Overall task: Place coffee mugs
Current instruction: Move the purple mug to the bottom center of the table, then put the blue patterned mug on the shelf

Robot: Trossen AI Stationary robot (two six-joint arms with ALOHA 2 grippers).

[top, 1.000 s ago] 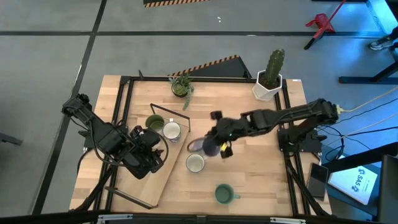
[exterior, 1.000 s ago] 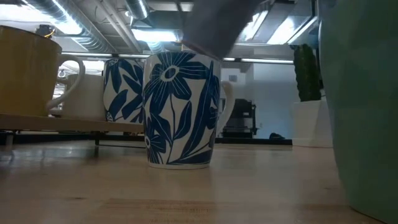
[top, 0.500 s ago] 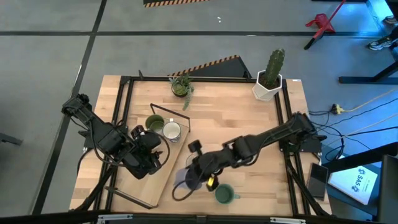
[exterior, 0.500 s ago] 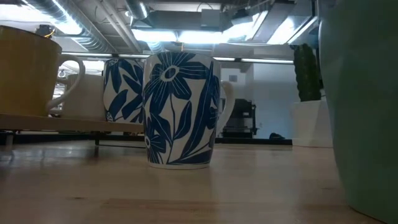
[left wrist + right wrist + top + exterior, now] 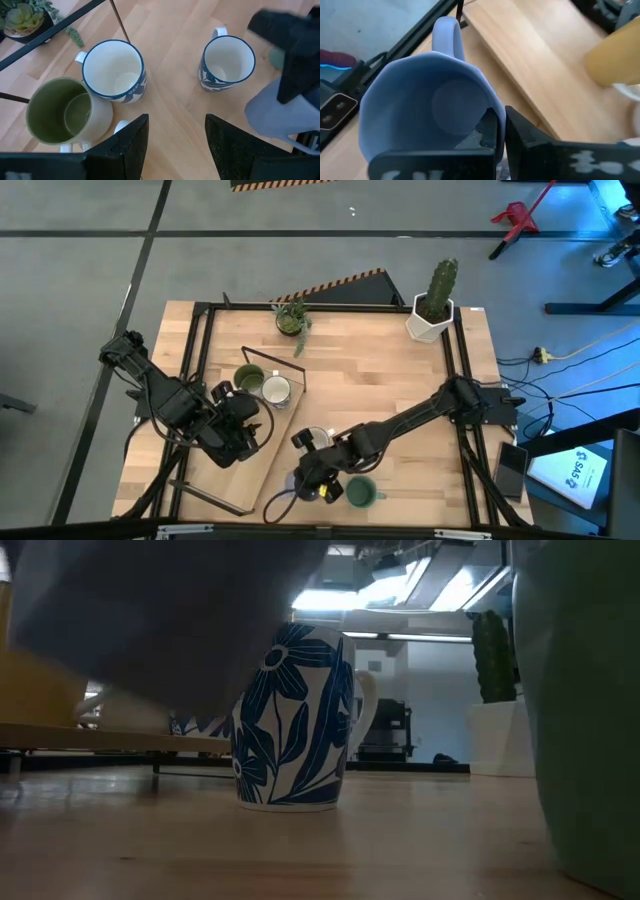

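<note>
Right gripper (image 5: 312,478) clamped on lavender mug's (image 5: 427,112) rim, low over near table (image 5: 400,370) edge, just left of green mug (image 5: 359,493). Blue-flowered mug (image 5: 290,720) just beyond. Left gripper (image 5: 172,132) parted, empty, over tray (image 5: 255,465) near olive mug (image 5: 62,117) and white mug (image 5: 114,70)

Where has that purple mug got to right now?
In the high view the lavender mug sits in the right gripper at the table's front edge, beside the green mug and just off the wooden tray.
</note>
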